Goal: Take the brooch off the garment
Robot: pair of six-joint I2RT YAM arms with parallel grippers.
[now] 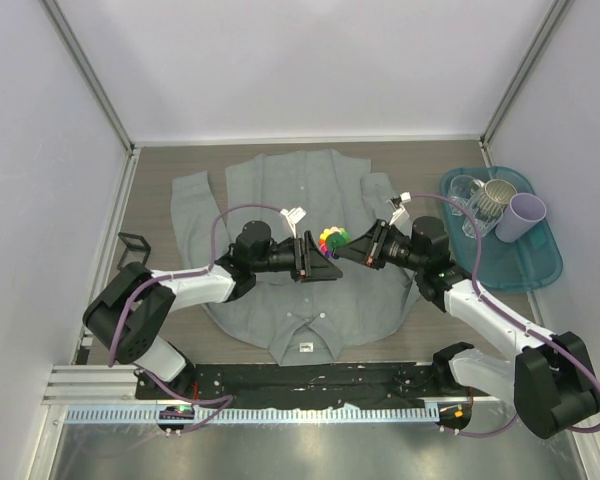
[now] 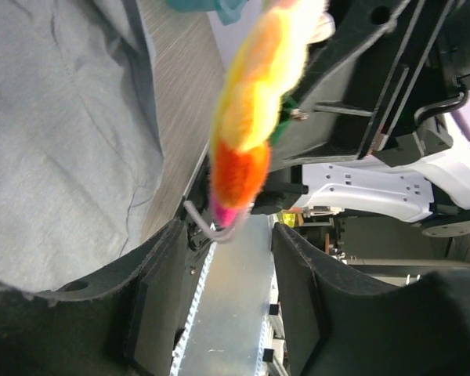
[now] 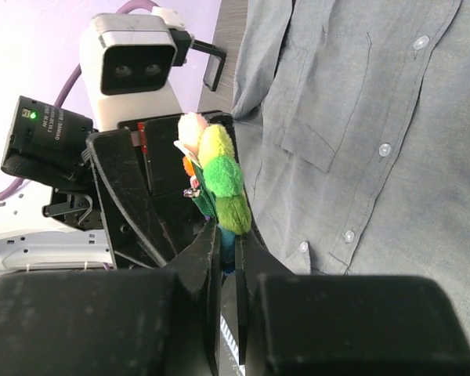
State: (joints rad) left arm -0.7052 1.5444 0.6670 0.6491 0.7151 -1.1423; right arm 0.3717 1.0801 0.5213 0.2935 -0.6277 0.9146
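The brooch [image 1: 332, 239], a fluffy rainbow flower, is held in the air over the middle of the grey garment [image 1: 280, 190]. My right gripper [image 1: 344, 250] is shut on its blue-green edge, as the right wrist view shows the gripper [image 3: 229, 244] pinching the brooch [image 3: 221, 186]. My left gripper [image 1: 325, 260] is open and faces it. In the left wrist view the brooch [image 2: 251, 102] hangs just beyond that gripper [image 2: 235, 270], its bent metal pin [image 2: 210, 227] free of cloth. The garment lies flat in both wrist views [image 2: 55, 141] [image 3: 376, 117].
A teal tray [image 1: 540, 270] at the right holds a clear glass [image 1: 464, 192], a mug [image 1: 496, 197] and a lavender cup [image 1: 525, 215]. A small black frame [image 1: 132, 243] sits left of the shirt. White walls close in the table.
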